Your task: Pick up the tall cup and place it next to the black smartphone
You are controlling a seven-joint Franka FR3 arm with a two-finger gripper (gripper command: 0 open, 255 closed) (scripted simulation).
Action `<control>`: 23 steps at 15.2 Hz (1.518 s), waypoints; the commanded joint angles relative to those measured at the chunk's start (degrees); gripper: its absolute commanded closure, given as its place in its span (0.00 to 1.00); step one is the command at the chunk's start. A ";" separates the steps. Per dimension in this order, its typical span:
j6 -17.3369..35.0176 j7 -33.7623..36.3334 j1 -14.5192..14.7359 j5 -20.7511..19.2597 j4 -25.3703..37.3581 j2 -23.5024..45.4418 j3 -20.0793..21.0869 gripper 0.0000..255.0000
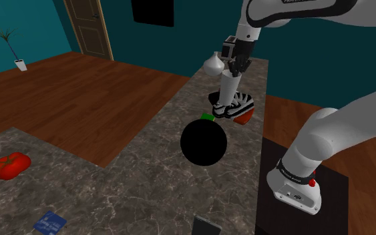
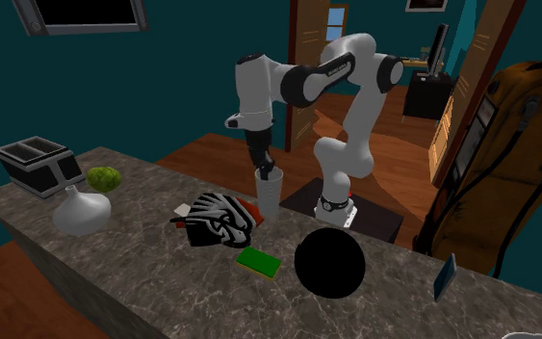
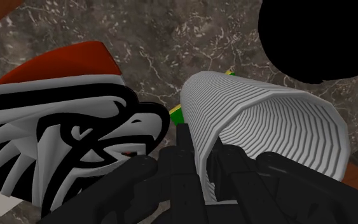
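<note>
gripper (image 3: 204, 162) pinching cup (image 3: 266, 121) wall, wrist cam

Cup (image 3: 279, 127): white, ribbed, wall pinched by gripper (image 3: 206, 162)
Eagle-printed object (image 3: 63, 146): just beside cup
Black round shape (image 3: 323, 38): near cup

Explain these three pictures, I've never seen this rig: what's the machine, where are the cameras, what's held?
It is one white robot arm with a black two-finger hand. One camera looks over its shoulder, one faces it across the stone counter, one rides on the hand. The hand clasps the tall ribbed cup by its wall, one finger inside. Nearby lie a black-and-white patterned object, a green pad and a black ball; the black smartphone is near the stand.
</note>
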 commanded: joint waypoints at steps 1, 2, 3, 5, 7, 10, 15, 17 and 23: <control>-1.54 0.06 0.02 0.00 1.72 0.20 0.00 1.00; -2.29 0.11 0.03 0.01 2.52 0.24 0.01 1.00; -3.05 0.16 0.04 0.02 3.34 0.30 0.02 1.00; -4.55 0.25 0.07 0.04 5.00 0.45 0.05 1.00; -6.05 0.34 0.11 0.06 6.69 0.65 0.07 1.00; -8.03 0.46 0.15 0.10 9.02 0.99 0.09 1.00; -9.29 6.37 1.90 2.64 3.78 -5.91 4.89 1.00; -9.87 8.79 2.71 3.97 2.13 -8.36 6.90 1.00; -11.66 16.29 5.44 8.79 -1.27 -14.48 13.31 1.00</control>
